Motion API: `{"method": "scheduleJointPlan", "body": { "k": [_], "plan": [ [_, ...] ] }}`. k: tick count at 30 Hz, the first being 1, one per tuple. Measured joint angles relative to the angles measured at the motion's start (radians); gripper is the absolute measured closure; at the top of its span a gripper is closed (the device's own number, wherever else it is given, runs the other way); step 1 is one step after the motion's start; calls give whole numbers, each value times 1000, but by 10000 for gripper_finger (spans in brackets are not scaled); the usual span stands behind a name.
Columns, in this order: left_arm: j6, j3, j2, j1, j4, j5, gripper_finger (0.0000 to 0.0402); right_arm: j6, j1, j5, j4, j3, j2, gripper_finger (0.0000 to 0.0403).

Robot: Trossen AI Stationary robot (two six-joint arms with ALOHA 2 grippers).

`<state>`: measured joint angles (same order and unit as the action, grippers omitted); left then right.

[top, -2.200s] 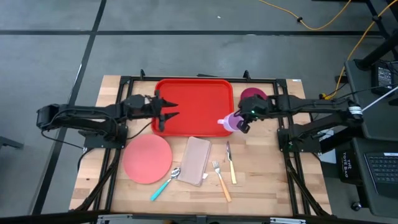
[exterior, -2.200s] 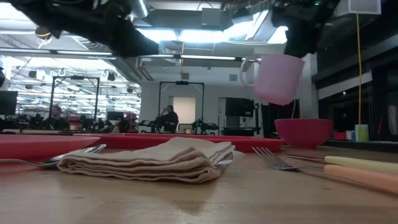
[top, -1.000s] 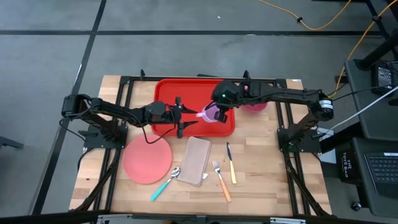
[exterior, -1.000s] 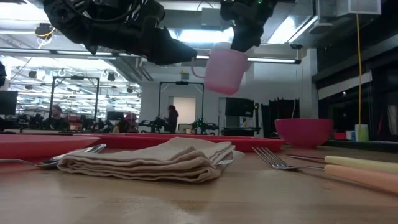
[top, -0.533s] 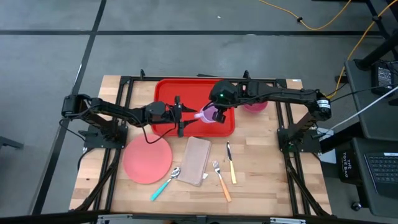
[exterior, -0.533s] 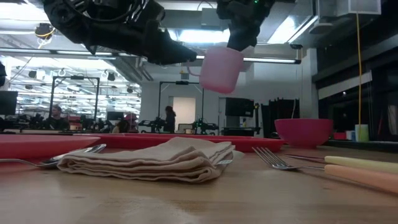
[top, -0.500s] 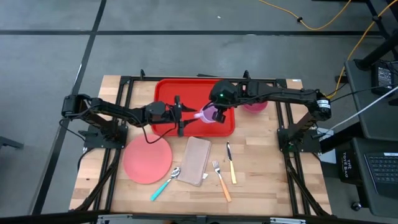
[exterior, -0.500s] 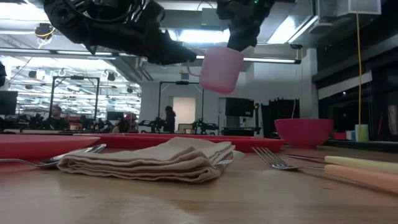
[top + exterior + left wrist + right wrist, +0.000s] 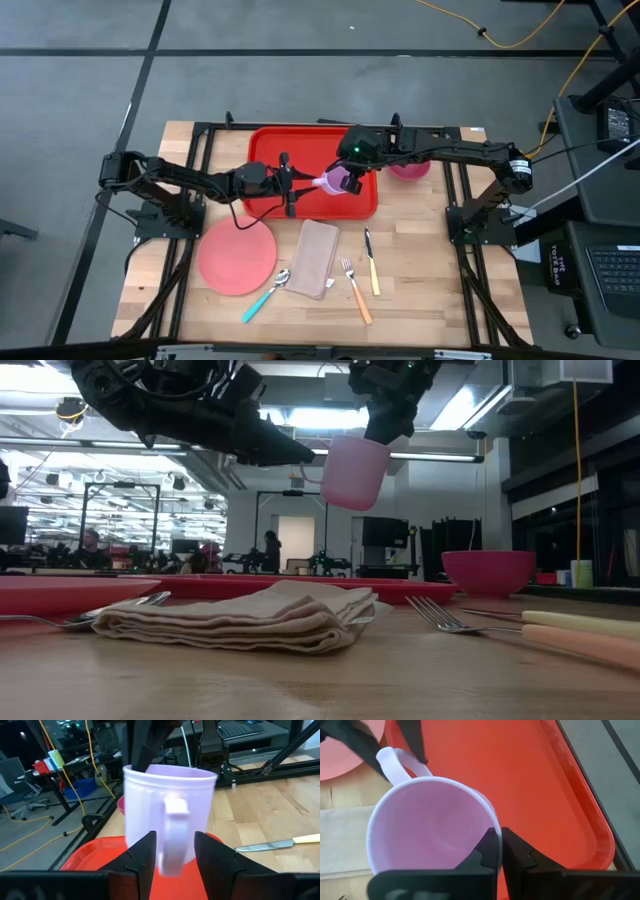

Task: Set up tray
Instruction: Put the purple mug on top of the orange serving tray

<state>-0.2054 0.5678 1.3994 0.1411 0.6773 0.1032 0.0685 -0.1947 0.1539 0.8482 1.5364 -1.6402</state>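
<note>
Both hands met over the tray, which lay at the tabletop's far edge. My right hand pinched the mug's rim, holding it well above the red floor. My left hand stood narrow, fingers either side of the handle, with small gaps showing.

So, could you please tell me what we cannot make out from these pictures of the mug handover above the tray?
- Whether the left gripper touches the mug handle: its fingers flank the handle, but contact is unclear in the left wrist view.
- Exactly how high the mug hangs above the tray: the high view looks straight down, and the low view shows the tray edge-on.
- The mug's underside: hidden in every view.
- The spoon's bowl: hidden behind the napkin in the low view.
</note>
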Motion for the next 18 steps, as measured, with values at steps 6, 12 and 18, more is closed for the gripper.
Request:
{"method": "scheduleJointPlan", "body": {
  "k": [6, 12, 18],
  "plan": [
    [0, 0, 0, 18, 0, -22, 283, -2, 0, 0, 0, 0, 0, 393],
    [0, 0, 0, 19, 2, -59, 300, -2, 0, 0, 0, 0, 0, 393],
    [0, 0, -1, 19, 3, -58, 332, -2, 0, -2, 0, 0, 0, 393]
  ]
}}
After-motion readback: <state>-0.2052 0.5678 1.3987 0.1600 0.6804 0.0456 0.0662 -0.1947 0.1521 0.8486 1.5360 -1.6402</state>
